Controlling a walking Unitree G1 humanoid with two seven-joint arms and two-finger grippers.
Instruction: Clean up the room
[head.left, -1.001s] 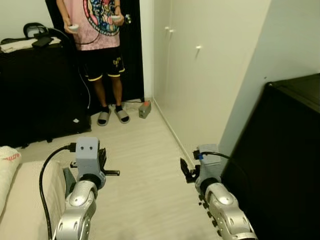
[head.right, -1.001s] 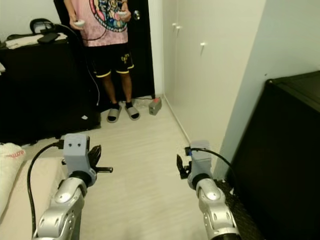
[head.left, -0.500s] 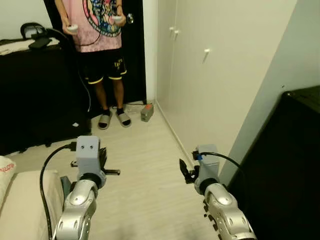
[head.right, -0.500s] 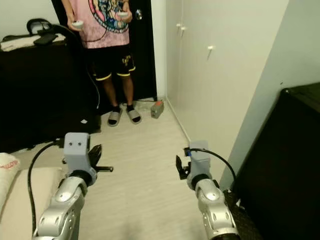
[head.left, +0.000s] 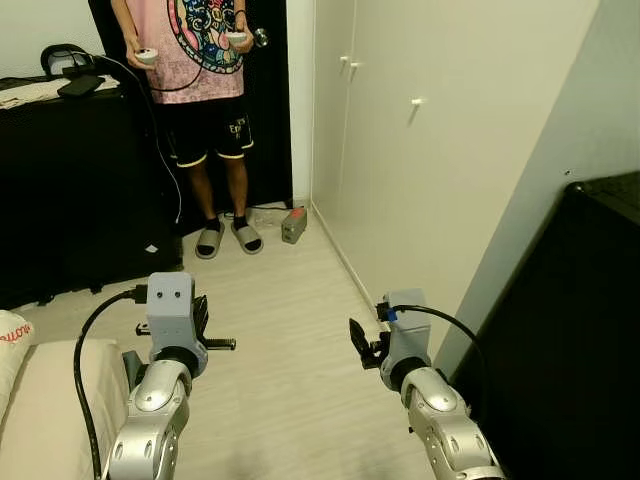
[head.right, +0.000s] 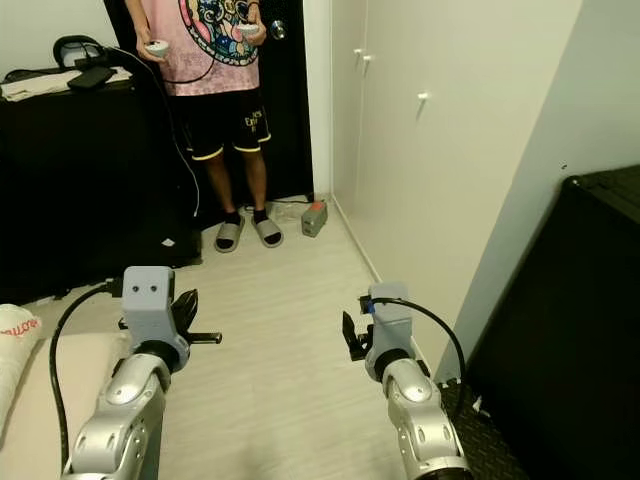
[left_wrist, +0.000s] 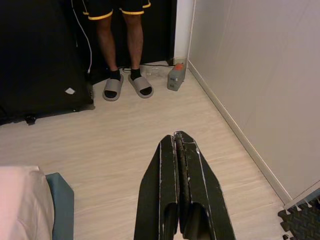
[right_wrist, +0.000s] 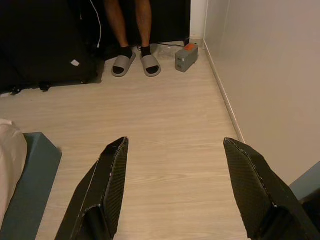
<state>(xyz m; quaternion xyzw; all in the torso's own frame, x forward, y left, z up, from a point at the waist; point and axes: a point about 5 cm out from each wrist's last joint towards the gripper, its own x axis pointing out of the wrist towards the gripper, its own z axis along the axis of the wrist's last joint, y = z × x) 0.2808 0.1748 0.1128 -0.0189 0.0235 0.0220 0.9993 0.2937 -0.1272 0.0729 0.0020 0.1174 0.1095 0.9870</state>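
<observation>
The left gripper (left_wrist: 179, 145) has its jaws pressed together, holding nothing. The right gripper (right_wrist: 175, 150) has its jaws spread wide, also holding nothing. Both hang over a smooth, pale wooden floor (head.left: 290, 330) with long plank lines. Far ahead of the jaws, a small grey box with an orange top (right_wrist: 186, 56) sits on the floor by the flat cream wardrobe doors (head.left: 400, 150). Just beside it stands a person (head.left: 195, 80) in grey sliders (right_wrist: 135, 63), face cut off, holding two small controllers. A soft cream bed corner (head.left: 50, 400) lies beside the left jaws. A shiny black cabinet (head.left: 570, 340) stands by the right arm, partly cut off.
</observation>
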